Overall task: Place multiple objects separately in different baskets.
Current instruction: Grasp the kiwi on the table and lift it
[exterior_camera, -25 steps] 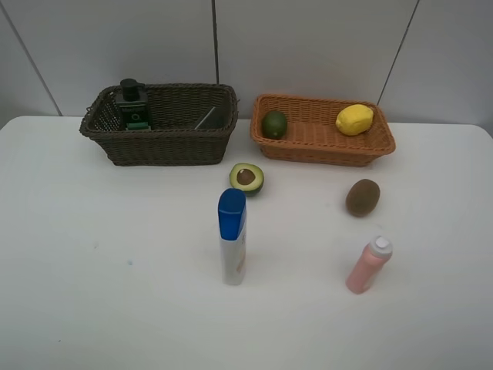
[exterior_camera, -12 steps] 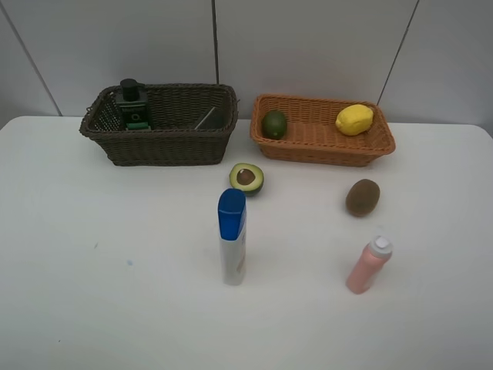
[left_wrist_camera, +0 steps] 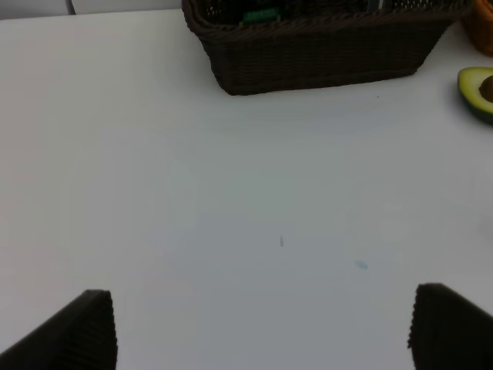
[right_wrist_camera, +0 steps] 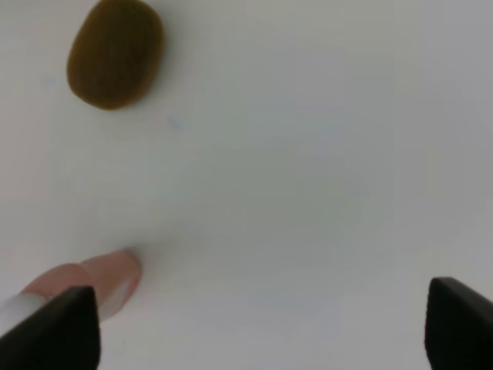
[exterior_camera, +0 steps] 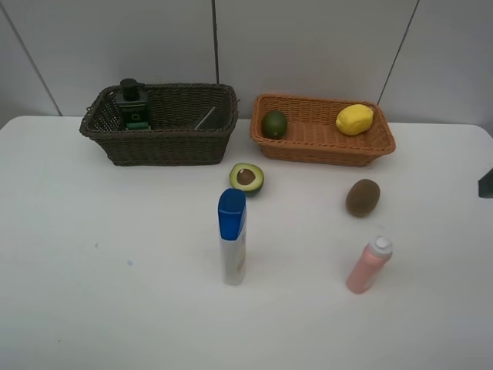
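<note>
I saw a dark brown woven basket (exterior_camera: pixel 162 146) and an orange-tan woven basket (exterior_camera: pixel 316 151) on the white counter (exterior_camera: pixel 115 293). The lemon (exterior_camera: pixel 354 119) was yellow, the kiwi (exterior_camera: pixel 362 197) brown. There was a pink bottle (exterior_camera: pixel 367 268) and a white bottle (exterior_camera: pixel 232 258) with a blue cap.

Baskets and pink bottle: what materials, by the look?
Dark brown basket: woven wicker-like strands, matte; the weave shows on its walls. Orange-tan basket: same woven build in lighter strands. Pink bottle: probably plastic, going by its smooth, even surface; can't confirm from these views.
</note>
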Controlling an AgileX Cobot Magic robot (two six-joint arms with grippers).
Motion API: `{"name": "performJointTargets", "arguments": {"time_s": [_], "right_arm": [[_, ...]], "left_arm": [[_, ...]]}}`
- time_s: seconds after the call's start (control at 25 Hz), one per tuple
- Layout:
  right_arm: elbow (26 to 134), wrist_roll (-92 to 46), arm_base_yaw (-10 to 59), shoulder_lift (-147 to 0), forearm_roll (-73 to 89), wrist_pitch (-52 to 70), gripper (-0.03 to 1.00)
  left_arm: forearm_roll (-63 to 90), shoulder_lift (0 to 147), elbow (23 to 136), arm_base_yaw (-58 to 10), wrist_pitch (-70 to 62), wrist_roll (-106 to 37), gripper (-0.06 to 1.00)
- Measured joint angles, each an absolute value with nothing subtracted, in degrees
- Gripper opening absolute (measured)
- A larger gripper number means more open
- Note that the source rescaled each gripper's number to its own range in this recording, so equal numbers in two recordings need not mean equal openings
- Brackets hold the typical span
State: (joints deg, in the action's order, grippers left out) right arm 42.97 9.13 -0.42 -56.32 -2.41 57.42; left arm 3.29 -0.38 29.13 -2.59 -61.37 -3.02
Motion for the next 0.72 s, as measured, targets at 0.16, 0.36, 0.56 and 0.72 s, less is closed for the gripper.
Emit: {"name": "performJointTargets", "arguments": {"time_s": [0.16, 0.36, 0.56, 0.72], "right_arm": [[49.35, 9.12, 0.46, -70.69, 0.35, 57.54, 1.00], [55.42, 10.05, 7.25, -84.79, 0.64, 55.98, 1.00], [61.22, 10.99, 10.73, -95.83, 0.57, 52.38, 1.00], [65.90, 11.06, 11.09, -101.49, 0.45, 50.24, 1.00]], "left_arm": [[3.29, -0.38, 29.13, -2.59, -61.37, -3.02, 1.00], [3.29, -0.38, 29.13, -2.59, -61.35, -3.02, 1.00], [3.29, -0.38, 29.13, -2.59, -61.35, -3.02, 1.00], [3.29, -0.38, 29.13, -2.59, -61.35, -3.02, 1.00]]}}
